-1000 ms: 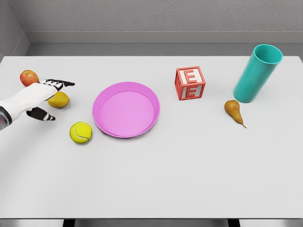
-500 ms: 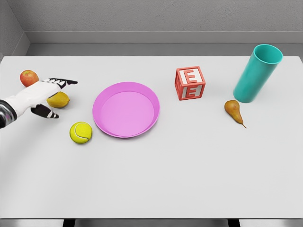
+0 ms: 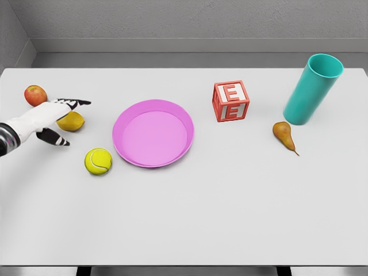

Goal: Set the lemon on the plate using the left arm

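The left hand (image 3: 50, 119) comes in from the left edge of the frame with its white palm turned toward the small yellow oval lemon (image 3: 72, 121), black-tipped fingers (image 3: 76, 103) stretched out over the fruit's far side and the thumb hanging lower on the near side. The hand is spread, a cradle around the fruit and not a clamp on it, and it pinches nothing so far as the view shows; this pose reads as the set-up for a grasp. The lemon lies on the white bench (image 3: 230, 201) at the left of the frame, just beside the palm and between fingers and thumb, though whether skin touches peel I cannot tell. The round pink plastic plate (image 3: 153, 133) sits to the right of the lemon, apart from it, bare inside, so the carry looks like a short sideways one. A red apple (image 3: 35, 94) lies just behind the wrist, and a yellow-green tennis ball (image 3: 98, 161) rests near the plate's lower-left rim; both crowd the approach, which probably explains the hand's angled entry.
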`<action>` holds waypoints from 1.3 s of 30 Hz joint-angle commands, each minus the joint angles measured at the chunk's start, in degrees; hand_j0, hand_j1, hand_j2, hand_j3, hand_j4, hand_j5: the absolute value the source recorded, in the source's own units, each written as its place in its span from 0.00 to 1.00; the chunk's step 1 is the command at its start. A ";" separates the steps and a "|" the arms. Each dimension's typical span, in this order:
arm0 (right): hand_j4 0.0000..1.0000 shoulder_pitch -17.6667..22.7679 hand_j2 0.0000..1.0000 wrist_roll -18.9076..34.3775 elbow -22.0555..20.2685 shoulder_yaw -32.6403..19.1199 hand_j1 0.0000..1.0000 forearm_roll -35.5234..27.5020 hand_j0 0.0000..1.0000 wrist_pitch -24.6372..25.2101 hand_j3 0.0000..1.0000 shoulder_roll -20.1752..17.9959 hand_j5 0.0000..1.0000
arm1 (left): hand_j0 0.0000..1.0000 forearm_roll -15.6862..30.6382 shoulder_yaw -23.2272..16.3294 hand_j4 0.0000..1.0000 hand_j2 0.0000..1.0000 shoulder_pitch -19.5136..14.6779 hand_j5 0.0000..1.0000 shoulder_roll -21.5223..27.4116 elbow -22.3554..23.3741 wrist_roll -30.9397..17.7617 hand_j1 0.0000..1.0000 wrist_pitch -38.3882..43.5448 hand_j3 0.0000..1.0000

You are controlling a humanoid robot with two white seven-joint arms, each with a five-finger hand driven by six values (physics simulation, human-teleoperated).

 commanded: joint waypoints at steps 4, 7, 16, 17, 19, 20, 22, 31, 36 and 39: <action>1.00 0.00 1.00 -0.04 0.00 -0.01 1.00 0.00 1.00 0.00 1.00 0.00 1.00 | 1.00 0.22 -0.05 1.00 1.00 -0.09 1.00 0.01 1.04 0.03 1.00 0.08 1.00; 1.00 0.00 1.00 -0.04 0.00 -0.01 1.00 0.00 1.00 0.00 1.00 0.00 1.00 | 1.00 -2.41 -0.05 1.00 1.00 -0.18 1.00 0.01 1.04 0.03 1.00 0.25 1.00; 1.00 0.00 1.00 -0.04 0.00 -0.01 1.00 0.00 1.00 0.00 1.00 0.00 1.00 | 1.00 -4.17 -0.05 1.00 1.00 -1.23 1.00 -1.40 1.12 0.03 1.00 0.34 1.00; 1.00 0.00 1.00 0.05 0.00 -0.01 1.00 0.00 1.00 0.00 1.00 0.00 1.00 | 1.00 -4.26 -0.05 1.00 1.00 -1.23 1.00 -1.48 1.21 0.03 1.00 0.43 1.00; 1.00 0.00 1.00 0.05 0.00 -0.01 1.00 0.00 1.00 0.00 1.00 0.00 1.00 | 1.00 -4.26 -0.05 1.00 1.00 -1.49 1.00 -1.48 1.83 0.03 1.00 0.43 1.00; 1.00 0.00 1.00 0.05 0.00 -0.01 1.00 0.00 1.00 0.00 1.00 0.00 1.00 | 1.00 -4.26 -0.05 1.00 1.00 -1.58 1.00 -1.48 1.92 0.03 1.00 0.43 1.00; 1.00 0.00 1.00 0.05 0.00 -0.01 1.00 0.00 1.00 0.00 1.00 0.00 1.00 | 1.00 -4.26 -0.05 1.00 1.00 -1.58 1.00 -1.48 2.35 0.03 1.00 0.43 1.00; 1.00 0.00 1.00 -0.04 0.00 -0.01 1.00 0.00 1.00 0.00 1.00 0.00 1.00 | 1.00 -4.26 -0.05 1.00 1.00 -2.11 1.00 -1.40 3.58 0.03 1.00 0.34 1.00; 1.00 0.00 1.00 0.05 0.00 -0.01 1.00 0.00 1.00 0.00 1.00 0.00 1.00 | 1.00 -4.26 -0.14 1.00 1.00 -2.72 1.00 -1.48 4.99 0.03 1.00 0.34 1.00; 1.00 0.00 1.00 -0.04 0.00 -0.01 1.00 0.00 1.00 0.00 1.00 0.00 1.00 | 1.00 -4.26 -0.05 1.00 1.00 -2.81 1.00 -1.48 5.25 0.03 1.00 0.34 1.00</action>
